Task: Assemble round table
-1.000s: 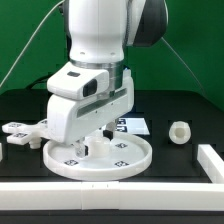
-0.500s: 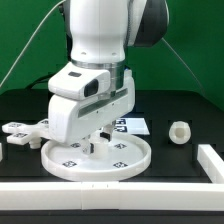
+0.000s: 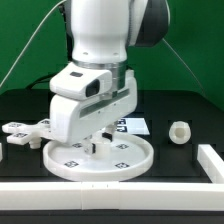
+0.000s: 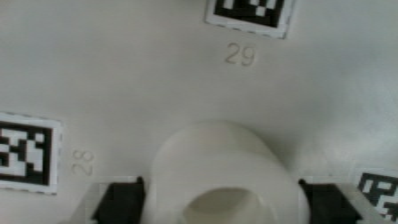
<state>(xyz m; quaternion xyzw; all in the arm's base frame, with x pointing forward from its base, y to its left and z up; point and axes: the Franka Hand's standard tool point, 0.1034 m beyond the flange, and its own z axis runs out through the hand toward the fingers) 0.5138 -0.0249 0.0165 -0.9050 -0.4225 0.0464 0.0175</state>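
Observation:
The large rimmed round disc (image 3: pixel 128 160) lies flat on the black table, with tags on its face (image 4: pixel 143 80). A white hollow stub (image 4: pixel 217 160) stands up at the disc's middle. My gripper (image 3: pixel 95 146) is down over the disc, and in the wrist view the gripper (image 4: pixel 221 206) has its dark fingers (image 4: pixel 125 204) pressed on either side of that stub. The short cylinder post (image 3: pixel 178 133) lies on the table at the exterior view's right, apart from the disc. The cross-shaped piece (image 3: pixel 20 130) lies at the exterior view's left.
The marker board (image 3: pixel 134 125) lies behind the disc, partly hidden by my hand. A long white bar (image 3: pixel 100 196) runs along the table's front and turns back at the exterior view's right (image 3: pixel 212 160). A green wall stands behind.

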